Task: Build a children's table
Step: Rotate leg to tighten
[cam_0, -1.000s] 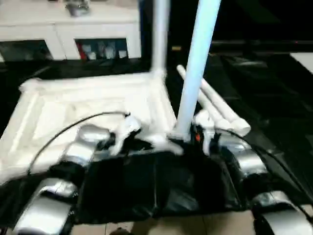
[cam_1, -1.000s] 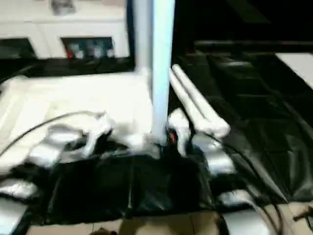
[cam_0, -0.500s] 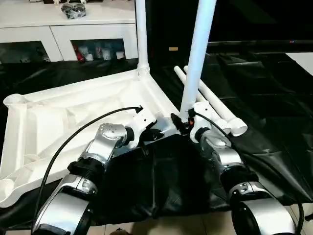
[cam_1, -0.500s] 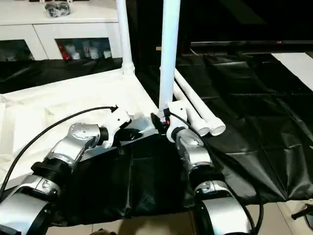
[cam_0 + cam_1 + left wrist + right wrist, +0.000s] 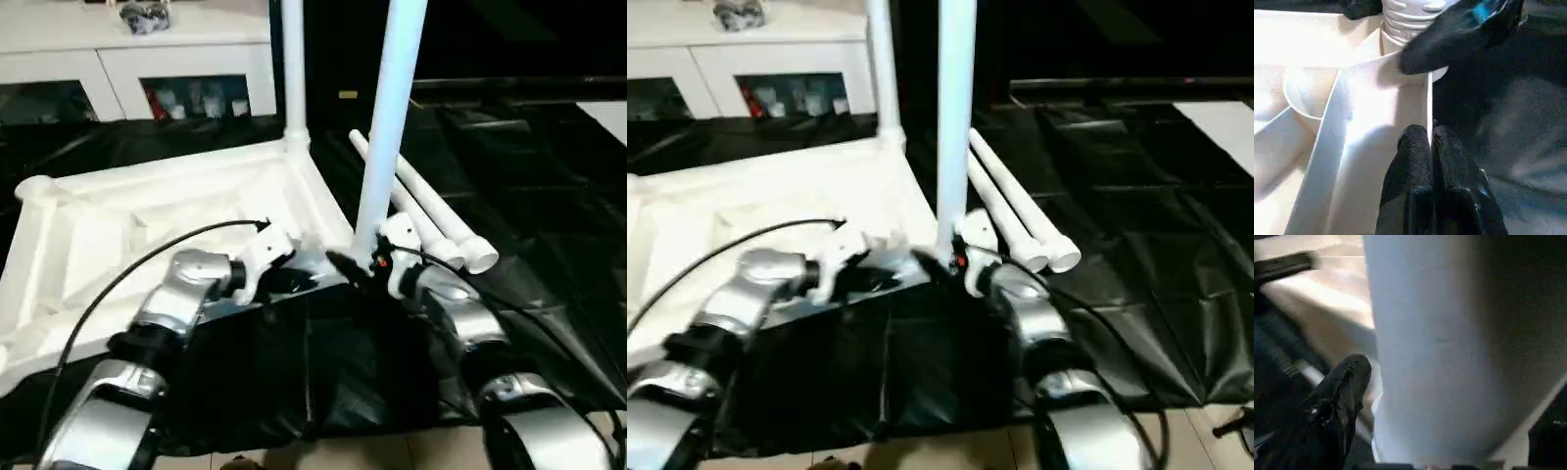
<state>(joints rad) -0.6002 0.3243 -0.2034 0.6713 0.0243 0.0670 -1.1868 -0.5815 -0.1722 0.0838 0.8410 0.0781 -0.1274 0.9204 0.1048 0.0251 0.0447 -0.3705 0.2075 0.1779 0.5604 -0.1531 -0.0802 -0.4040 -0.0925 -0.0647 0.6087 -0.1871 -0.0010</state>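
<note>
The white table top (image 5: pixel 147 225) lies upside down on a black sheet, ribbed underside up. One tube leg (image 5: pixel 293 69) stands upright in its far corner socket. A second leg (image 5: pixel 390 117) stands slightly tilted at the near right corner, its threaded end (image 5: pixel 1405 14) at the socket. My right gripper (image 5: pixel 362 266) is half open around this leg's base, with one finger (image 5: pixel 1344 382) pressed against the tube. My left gripper (image 5: pixel 1430 147) is shut on the thin rim wall of the table top just beside that corner. Two more legs (image 5: pixel 436 225) lie side by side on the sheet to the right.
A white cabinet with glass doors (image 5: pixel 147 59) stands behind the table top. The black sheet (image 5: pixel 529 196) covers the floor to the right and in front. A black cable (image 5: pixel 127 269) arcs over my left forearm.
The head view has shifted and tilted. Both grippers stay at the near right corner, and the leg stays upright there.
</note>
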